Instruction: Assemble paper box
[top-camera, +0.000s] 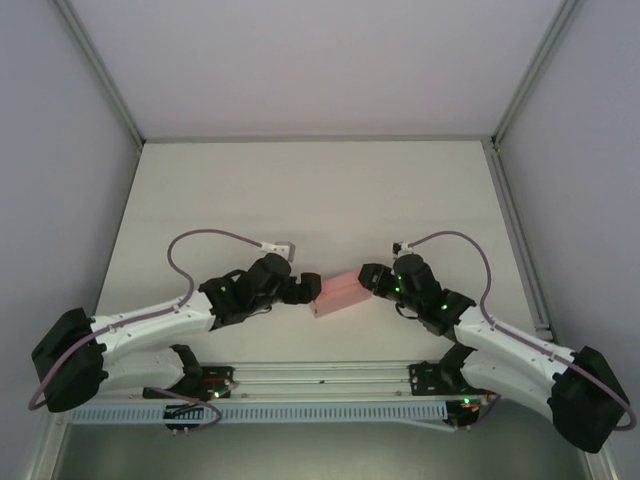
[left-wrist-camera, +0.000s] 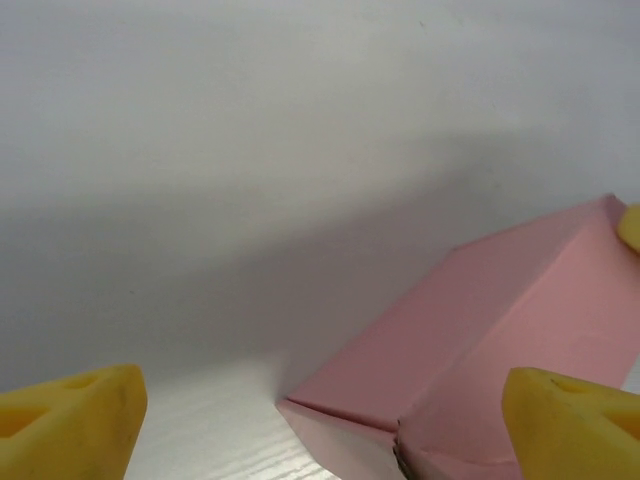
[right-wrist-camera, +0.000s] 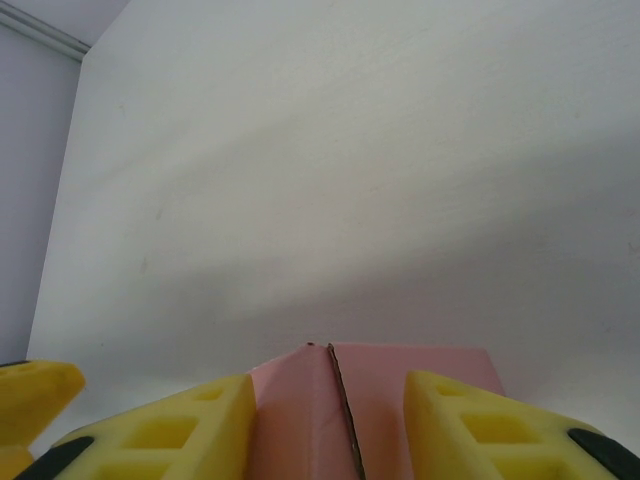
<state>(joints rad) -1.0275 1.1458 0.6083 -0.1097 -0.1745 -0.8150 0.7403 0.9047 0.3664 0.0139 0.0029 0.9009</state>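
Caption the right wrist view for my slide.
Right end effector with yellow fingers on either side of the pink paper box at its seamed end, white table beyond.

I am finding no readable text, label, brand, number or sign anywhere. The paper box is showing plain pink faces, and the tabletop is showing an unmarked white surface.
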